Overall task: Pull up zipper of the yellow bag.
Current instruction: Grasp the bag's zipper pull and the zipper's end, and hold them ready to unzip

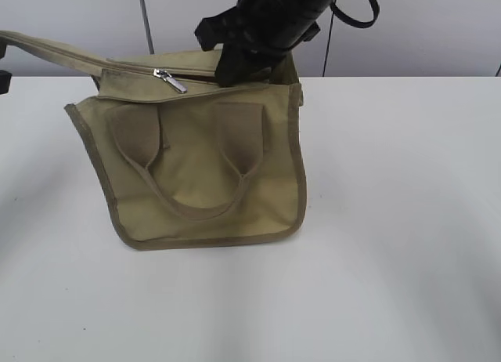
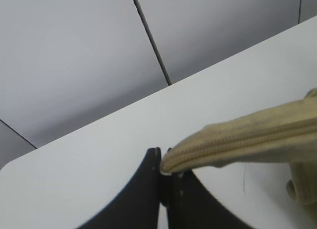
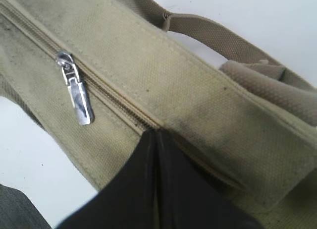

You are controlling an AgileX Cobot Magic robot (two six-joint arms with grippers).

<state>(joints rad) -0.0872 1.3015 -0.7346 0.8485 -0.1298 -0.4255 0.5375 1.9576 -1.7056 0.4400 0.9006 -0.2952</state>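
Observation:
The yellow bag (image 1: 203,166) stands on the white table with its front face and two loop handles toward the exterior camera. The zipper (image 3: 106,92) runs along its top panel. Its silver pull tab (image 1: 171,81) lies flat and also shows in the right wrist view (image 3: 79,97). My right gripper (image 3: 156,134) is shut, with its tips on the zip line a little way from the pull tab and not touching it. It reaches down from the top in the exterior view (image 1: 235,68). My left gripper (image 2: 166,164) is shut on the end of the zipper tape tail (image 2: 247,135), which stretches left off the bag (image 1: 47,50).
The white table (image 1: 391,221) extends around the bag. A grey panelled wall (image 1: 438,33) stands behind the table's far edge. A black cable loop (image 1: 356,13) hangs by the right arm.

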